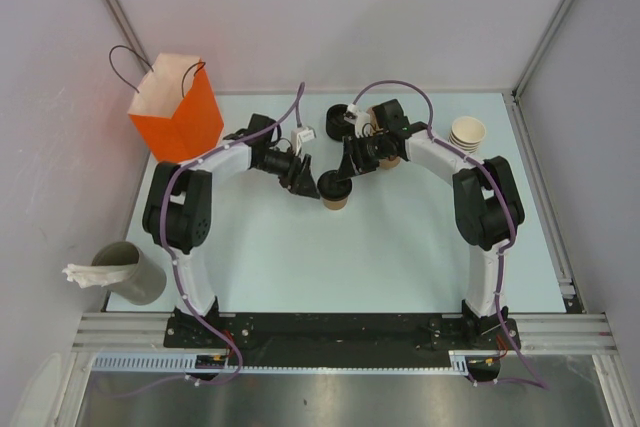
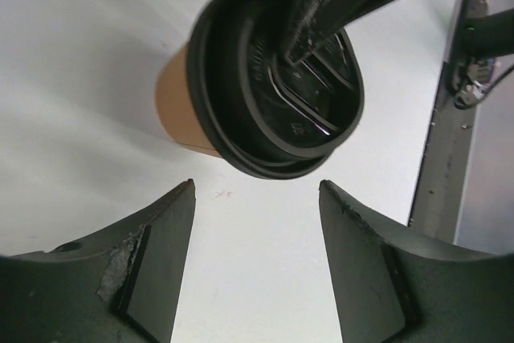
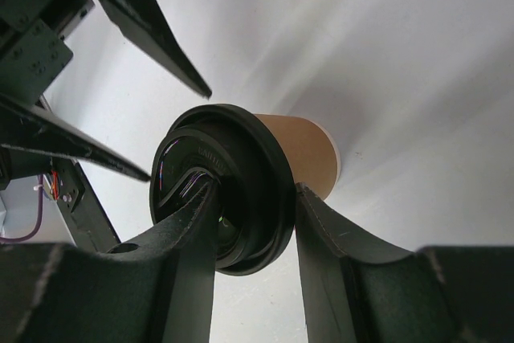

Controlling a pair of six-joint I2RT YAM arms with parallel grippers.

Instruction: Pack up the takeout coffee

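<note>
**Right pincer clamps the black lid on the cup while the left pincer stands released beside it**

The tan paper cup (image 3: pixel 303 147) stands on the pale desk (image 1: pixel 300 257), toward the far middle, in the narrow space where the two arms meet. Its round black lid (image 3: pixel 241 162) sits on the mouth of the cup.

The right pincer (image 3: pixel 257 198) is clenched on the rim of the lid. One finger (image 3: pixel 193 247) lies in the hollow of the lid's top face. The other presses against the outer edge of the rim, just beside the cup wall. The left wrist view shows that same dark finger coming down onto the top of the lid.

The left pincer (image 2: pixel 257 259) is released, its two fingers spread wide. The cup lies just past its fingertips, not between them, and nothing is in its grasp. The overhead view places this pincer just to the left of the cup, with the right one just behind and to the right.

An orange paper bag (image 1: pixel 180 112) with cord handles stands open at the far left corner of the desk, well apart from the cup. A stack of tan cups (image 1: pixel 467 134) sits near the far right edge. A grey cup (image 1: pixel 130 272) holding crumpled white paper stands off the desk's near left corner.
</note>
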